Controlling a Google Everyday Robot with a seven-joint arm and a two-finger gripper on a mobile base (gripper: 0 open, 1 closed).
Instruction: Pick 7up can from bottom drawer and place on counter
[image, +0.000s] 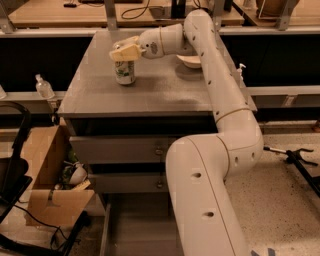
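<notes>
The 7up can (124, 73) is seen upright on the grey table (165, 92), toward its left. The hand (125, 52) is placed over the can's top; whether it is gripped cannot be told.

Lighting: warm, moderate indoor light from overhead.
Surface (165, 97): unevenly lit grey, soft sheen.
Gripper (125, 51): over the 7up can (124, 72) at the surface's left. Its cream top is the brightest patch. The can throws a short, soft shadow at its base.
Arm (220, 90): pale highlights above, shaded beneath.
Bottom drawer (140, 230): dim.
Recesses under the surface's edge: near black.
</notes>
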